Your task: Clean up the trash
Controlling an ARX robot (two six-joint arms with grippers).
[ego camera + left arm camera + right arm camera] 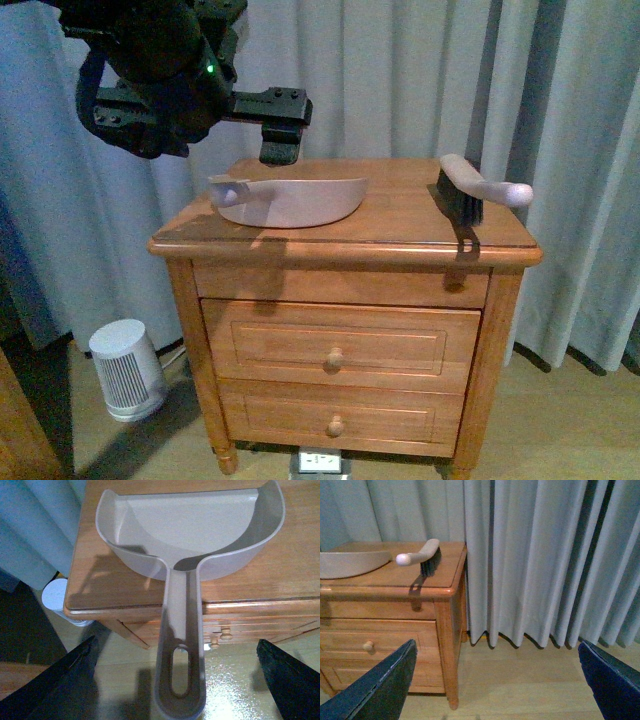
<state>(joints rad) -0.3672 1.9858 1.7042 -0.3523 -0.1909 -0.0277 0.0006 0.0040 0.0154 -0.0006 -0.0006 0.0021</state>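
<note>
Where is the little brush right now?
In the front view, the brush sits on the right side of the nightstand, right of the dustpan, near the curtain.

The left arm [160, 70] was held high at the upper left of the front view, its gripper pointing down toward the dustpan. The left gripper [176, 642] had its dark fingers [55, 690] spread wide, and the right gripper [496, 644] was spread just as wide.

Dustpan [290, 200] lies left, brush [470, 190] right, both on the nightstand [400, 238].
</note>
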